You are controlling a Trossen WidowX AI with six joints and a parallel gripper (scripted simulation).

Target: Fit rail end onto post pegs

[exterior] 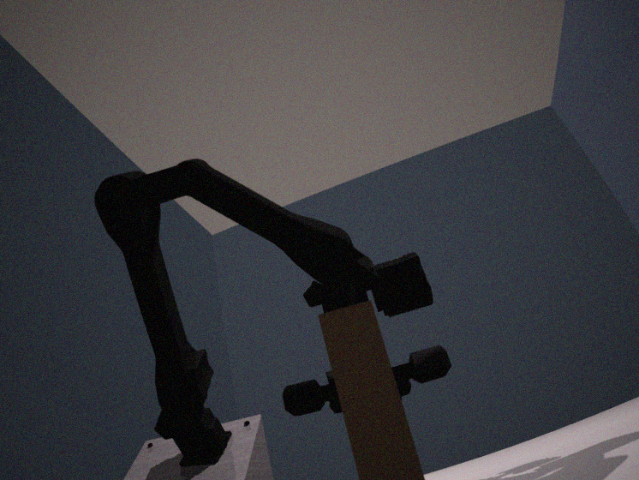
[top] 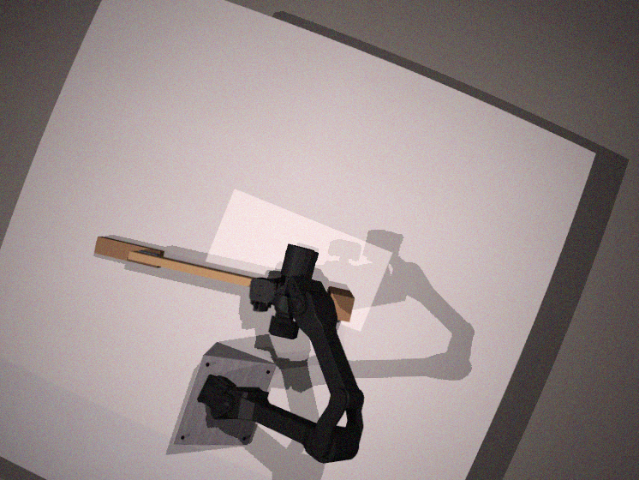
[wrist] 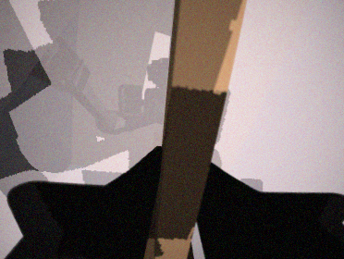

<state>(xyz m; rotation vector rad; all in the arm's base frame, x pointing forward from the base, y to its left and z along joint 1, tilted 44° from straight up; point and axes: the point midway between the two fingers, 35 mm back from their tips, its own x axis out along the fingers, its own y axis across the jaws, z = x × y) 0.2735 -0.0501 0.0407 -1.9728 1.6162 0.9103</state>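
The long light wooden rail (top: 206, 271) (wrist: 203, 42) runs from the low footboard block (top: 110, 248) at the left toward the post. Its far end lies over the bracket at the block's right end. My gripper (top: 289, 294) (wrist: 173, 153) is shut on the rail, with one finger on each side of it. The short wooden post (top: 343, 307) (exterior: 367, 372) stands just right of my gripper in the top view. In the exterior view it covers the fingertips and the rail. The rail's near end, its holes and both pegs are hidden. Whether the rail touches the post cannot be told.
The arm's grey base plate (top: 190, 418) (exterior: 253, 439) sits on the table (top: 413, 129) below the rail in the top view. The arm's forearm (top: 330, 356) passes beside the post. Arm shadows and a bright patch fall across the table around the rail and post.
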